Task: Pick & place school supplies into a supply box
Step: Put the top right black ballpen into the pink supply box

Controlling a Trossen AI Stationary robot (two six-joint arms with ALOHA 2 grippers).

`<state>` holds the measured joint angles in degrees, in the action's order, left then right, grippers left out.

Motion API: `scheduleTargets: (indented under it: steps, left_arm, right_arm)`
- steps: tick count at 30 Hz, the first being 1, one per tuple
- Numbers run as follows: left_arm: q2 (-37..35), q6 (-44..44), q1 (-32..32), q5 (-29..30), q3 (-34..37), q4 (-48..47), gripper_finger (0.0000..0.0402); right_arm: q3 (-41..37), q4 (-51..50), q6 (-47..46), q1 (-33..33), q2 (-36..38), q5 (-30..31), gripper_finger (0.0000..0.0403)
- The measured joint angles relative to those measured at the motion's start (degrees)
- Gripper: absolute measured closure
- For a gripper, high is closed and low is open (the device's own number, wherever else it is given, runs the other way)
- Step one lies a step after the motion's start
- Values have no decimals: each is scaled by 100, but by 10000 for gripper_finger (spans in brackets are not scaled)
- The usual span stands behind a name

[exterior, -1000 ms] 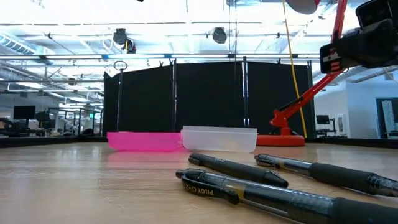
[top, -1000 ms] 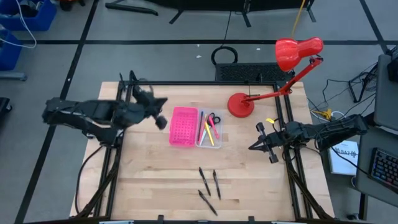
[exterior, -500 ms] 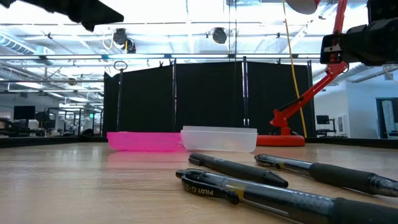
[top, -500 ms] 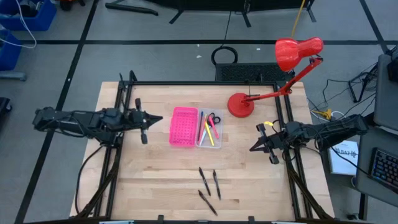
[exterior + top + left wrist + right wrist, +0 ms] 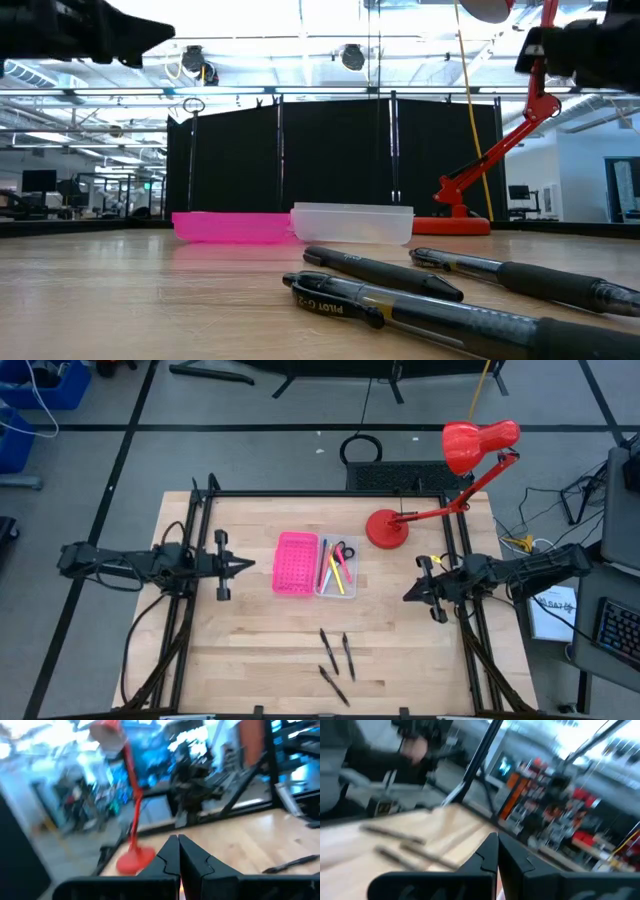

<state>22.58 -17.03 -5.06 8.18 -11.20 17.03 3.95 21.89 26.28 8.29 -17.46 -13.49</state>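
The supply box (image 5: 337, 567), a translucent tray, rests on the table's middle. It holds black-handled scissors (image 5: 344, 550) and pink and yellow pens (image 5: 335, 573). In the low view the supply box (image 5: 352, 222) shows behind the pens. Three black pens (image 5: 335, 658) lie loose near the front edge, close up as pens (image 5: 400, 285) in the low view. My left gripper (image 5: 250, 565) is shut and level over the table's left side, left of the pink tray, with nothing in it; its tips (image 5: 178, 840) meet. My right gripper (image 5: 407, 597) is shut and bare at the right side, its tips (image 5: 497, 838) together.
A pink perforated tray (image 5: 295, 563) lies against the supply box's left side. A red desk lamp stands with its base (image 5: 385, 528) at the back right and its head (image 5: 480, 442) beyond the table. Black frame rails run along the left and right edges.
My left gripper has drawn back from beside the pink tray toward the table's left edge and come down, tipping up to level and rolling at the wrist. It has stayed shut. My right gripper has rolled about its own line without shifting place.
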Motion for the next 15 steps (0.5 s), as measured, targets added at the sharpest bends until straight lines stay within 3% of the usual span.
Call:
scheduleTargets:
  steps: [5, 15]
  left_arm:
    - [-67, -90, 277, -411, 310, 199, 400]
    - [-64, -12, 693, -1145, 869, 257, 399]
  right_arm:
    - [0, 789, -218, 0, 4, 305, 403]
    - [0, 996, -741, 0, -167, 2106, 403]
